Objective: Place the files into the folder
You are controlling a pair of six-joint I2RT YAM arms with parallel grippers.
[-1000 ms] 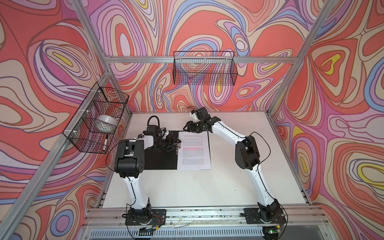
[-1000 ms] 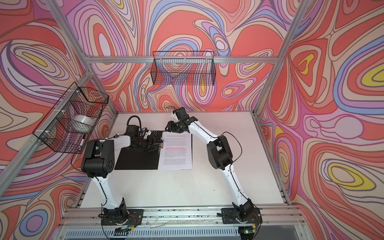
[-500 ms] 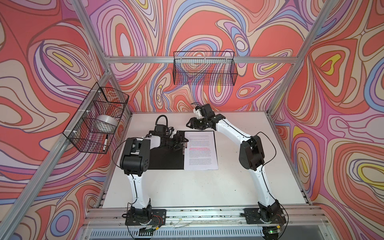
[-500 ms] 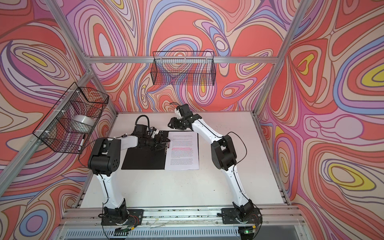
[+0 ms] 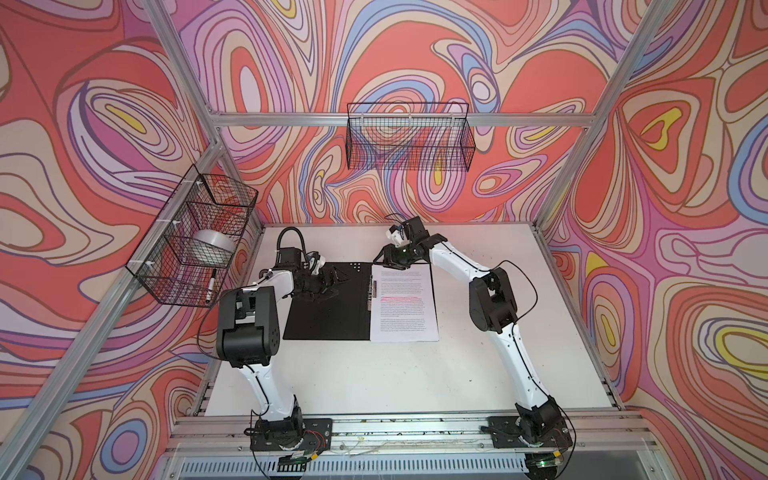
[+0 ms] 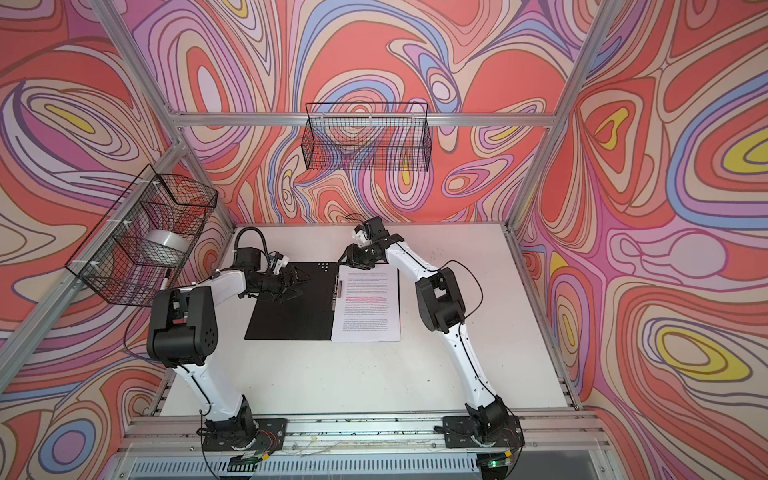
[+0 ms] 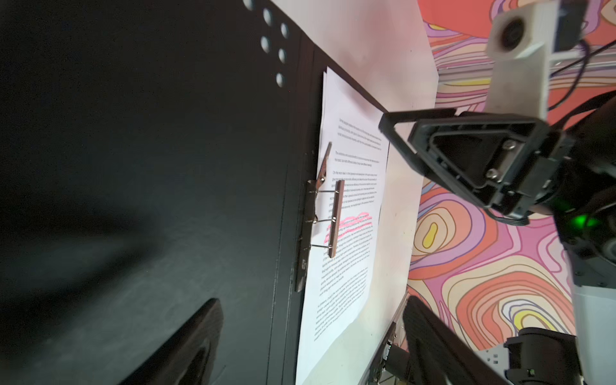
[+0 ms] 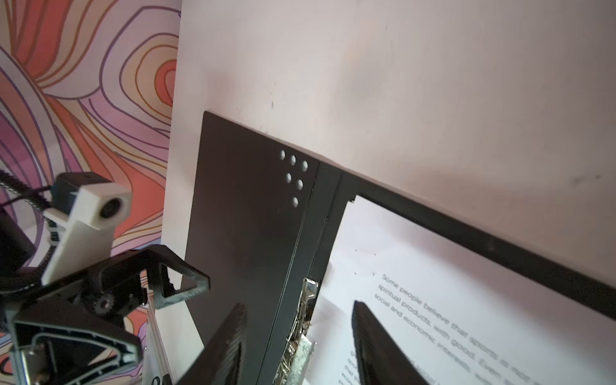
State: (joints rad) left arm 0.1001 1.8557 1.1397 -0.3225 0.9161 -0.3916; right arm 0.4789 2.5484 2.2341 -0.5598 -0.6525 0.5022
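Observation:
The folder (image 5: 328, 307) lies open on the white table, black inside up, in both top views. The files (image 5: 403, 303), white printed sheets with a pink highlighted line, cover its right half beside the metal spine clip (image 5: 374, 289). My left gripper (image 5: 332, 279) hovers open over the bare black half. In the left wrist view its fingers (image 7: 186, 350) hold nothing, and the clip (image 7: 333, 216) lies ahead. My right gripper (image 5: 380, 259) is over the far end of the spine. It is open, and its fingers (image 8: 376, 340) hover beyond the clip (image 8: 300, 320) without touching it.
A wire basket (image 5: 166, 266) on the left wall holds a tape roll (image 5: 212, 245) and a marker (image 5: 210, 286). A second wire basket (image 5: 409, 137) hangs on the back wall. The bare table (image 5: 374, 374) stretches from the folder to the front rail.
The folder with the files has slid a little to the right on the table. Both arms have shifted over it, and the left gripper has spread slightly wider.

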